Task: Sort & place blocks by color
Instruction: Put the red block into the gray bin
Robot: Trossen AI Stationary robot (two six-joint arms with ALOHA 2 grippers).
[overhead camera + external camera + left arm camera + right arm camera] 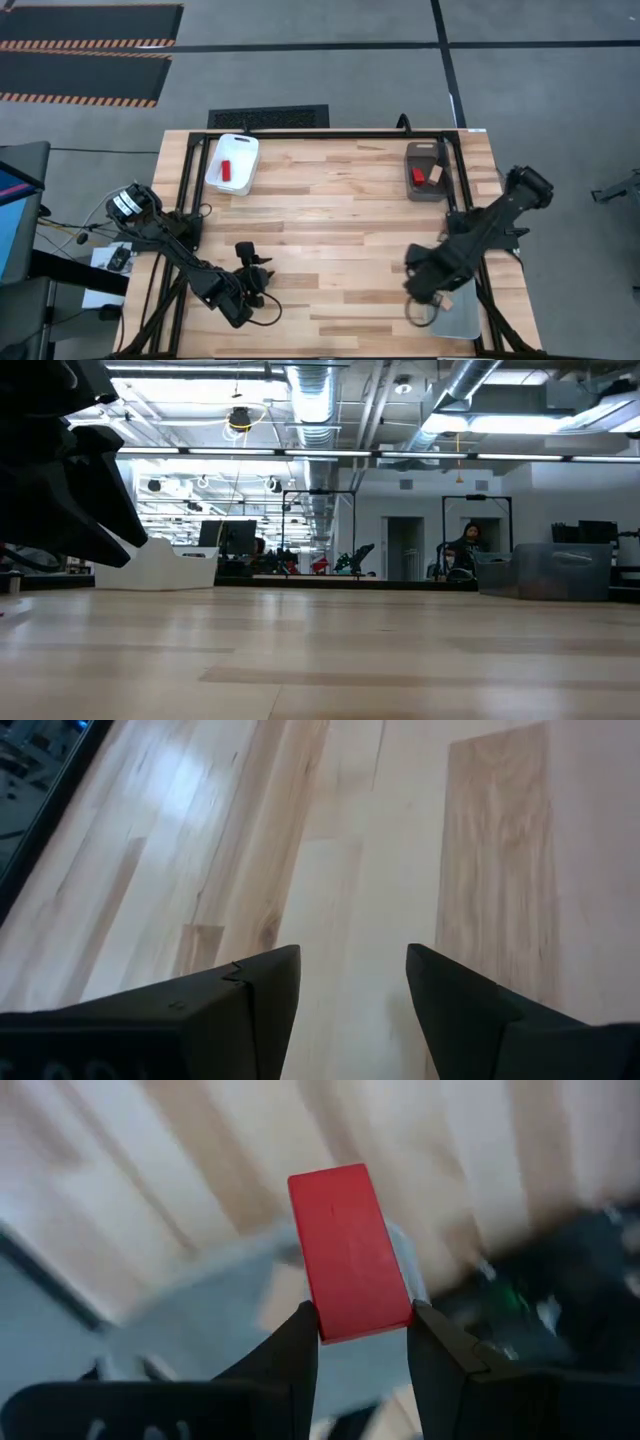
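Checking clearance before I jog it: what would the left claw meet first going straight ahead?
Probably only the pale wooden tabletop: the open left claw points down and forward at bare planks, with no block or tray showing in its line, though depth is unclear.

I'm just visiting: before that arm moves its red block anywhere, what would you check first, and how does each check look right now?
1. Right gripper shut on the red block: ok.
2. Block sits straight between the fingers: not ok, slightly tilted.
3. White tray already holds a red block, so it suits red: ok.
4. Brown tray holds one colour only: not ok, red and wood together.
5. Left gripper open and empty, away near the table's front: ok.
6. Clear tray below the right gripper emptied: cannot tell.
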